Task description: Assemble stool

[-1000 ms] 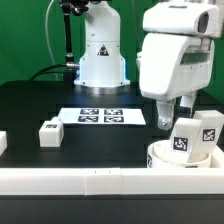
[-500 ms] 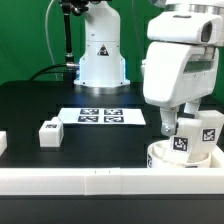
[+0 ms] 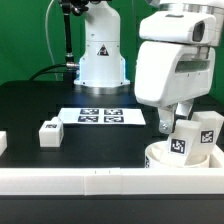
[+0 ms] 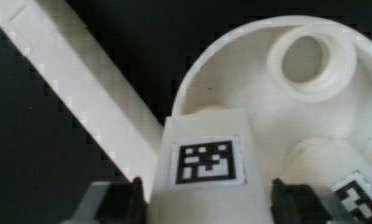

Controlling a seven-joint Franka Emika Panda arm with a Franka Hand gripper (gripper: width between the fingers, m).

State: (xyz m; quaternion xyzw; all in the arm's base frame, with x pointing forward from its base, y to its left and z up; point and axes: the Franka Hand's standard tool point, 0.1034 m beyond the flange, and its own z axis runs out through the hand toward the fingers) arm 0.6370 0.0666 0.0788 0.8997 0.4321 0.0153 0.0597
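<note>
black-and-white square tag (image 4: 204, 160) on white leg (image 4: 211, 196)

End effector (image 4: 201, 198): a second ago and half a second ago its jaws stood wide apart; now they have drawn in and clamp the leg (image 3: 183, 143) that stands on the seat (image 3: 158, 157).
Fingers (image 4: 112, 204): in the wrist view one dark finger now sits on each side of the leg. In the exterior view, the finger on the exterior view's left has lost most of its gap to the leg.
Wrist housing (image 3: 172, 60): half a second ago it hung further toward the exterior view's right and squarer; it has since shifted toward the exterior view's left and now leans.
</note>
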